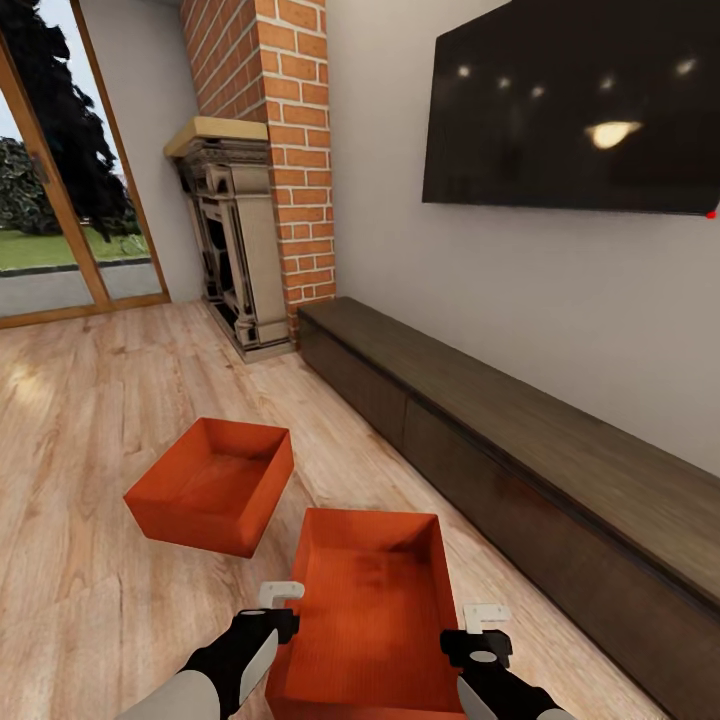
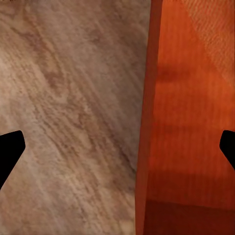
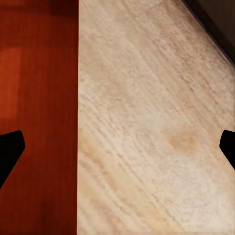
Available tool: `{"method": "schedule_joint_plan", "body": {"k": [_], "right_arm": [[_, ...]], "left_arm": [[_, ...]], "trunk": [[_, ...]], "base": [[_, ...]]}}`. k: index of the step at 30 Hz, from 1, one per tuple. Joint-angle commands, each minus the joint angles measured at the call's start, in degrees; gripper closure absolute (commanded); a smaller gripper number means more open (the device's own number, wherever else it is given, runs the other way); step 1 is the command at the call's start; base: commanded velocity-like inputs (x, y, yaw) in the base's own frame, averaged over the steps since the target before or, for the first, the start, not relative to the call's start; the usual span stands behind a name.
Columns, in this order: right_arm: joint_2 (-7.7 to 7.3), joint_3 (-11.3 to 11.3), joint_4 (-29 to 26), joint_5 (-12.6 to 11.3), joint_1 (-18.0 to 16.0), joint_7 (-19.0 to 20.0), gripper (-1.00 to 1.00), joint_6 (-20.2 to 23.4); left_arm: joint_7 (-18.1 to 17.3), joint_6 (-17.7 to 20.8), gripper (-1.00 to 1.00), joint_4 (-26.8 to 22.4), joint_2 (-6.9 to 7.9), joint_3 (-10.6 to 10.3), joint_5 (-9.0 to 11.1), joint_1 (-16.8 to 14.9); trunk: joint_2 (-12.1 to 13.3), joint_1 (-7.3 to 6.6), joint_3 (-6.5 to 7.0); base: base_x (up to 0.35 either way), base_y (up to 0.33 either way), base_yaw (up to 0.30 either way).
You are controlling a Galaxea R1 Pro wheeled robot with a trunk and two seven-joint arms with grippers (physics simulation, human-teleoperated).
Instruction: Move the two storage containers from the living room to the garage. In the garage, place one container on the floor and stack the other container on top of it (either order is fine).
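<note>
**Between your two claws: the near bin, flanked on both sides**

Between your claws sits the near storage container [image 1: 370,610], an orange-red lidless bin on the light wood plank floor [image 1: 90,430] of the living room. Your left claw [image 1: 281,592] hangs over the bin's left wall, your right claw [image 1: 486,616] over its right wall. In the left wrist view the left claw's dark fingertips [image 2: 11,149] stand wide apart, with the wall's rim running between them, one tip over the bin and the other over the planks. The right wrist view shows the same: fingertips [image 3: 11,149] spread wide, straddling the right wall. Neither claw grips anything.

Ahead of your left claw and further left lies the second storage container [image 1: 213,485], set at an angle, apart from the first. Beyond your right claw runs the long dark cabinet [image 1: 520,440] along the wall, the black TV [image 1: 575,100] above it; the brick chimney [image 1: 270,130] and fireplace [image 1: 228,250] stand further ahead.
</note>
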Motion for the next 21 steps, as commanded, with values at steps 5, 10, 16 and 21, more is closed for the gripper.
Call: {"method": "schedule_joint_plan", "body": {"k": [5,10,16,21], "right_arm": [[-0.02,0.5,0.0,-0.5,0.0,-0.3,-1.0,0.0],[-0.02,0.5,0.0,-0.5,0.0,-0.3,-1.0,0.0],[-0.02,0.5,-0.1,-0.5,0.0,-0.3,-1.0,0.0],[-0.02,0.5,0.0,-0.5,0.0,-0.3,-1.0,0.0]], "left_arm": [[0.3,0.3,-1.0,-0.2,0.03,-0.6,0.3,0.0],[0.4,0.3,-1.0,-0.2,0.03,-0.6,0.4,0.0],[0.3,0.3,-1.0,-0.2,0.03,-0.9,0.3,0.0],[0.3,0.2,-1.0,-0.2,0.03,-1.0,0.3,0.0]], "trunk": [[0.0,-0.01,-0.05],[0.0,-0.01,-0.05],[0.0,-0.01,-0.05],[0.0,-0.01,-0.05]], "base": [[0.0,0.0,0.0],[0.0,0.0,0.0],[0.179,0.0,0.0],[0.199,0.0,0.0]]}}
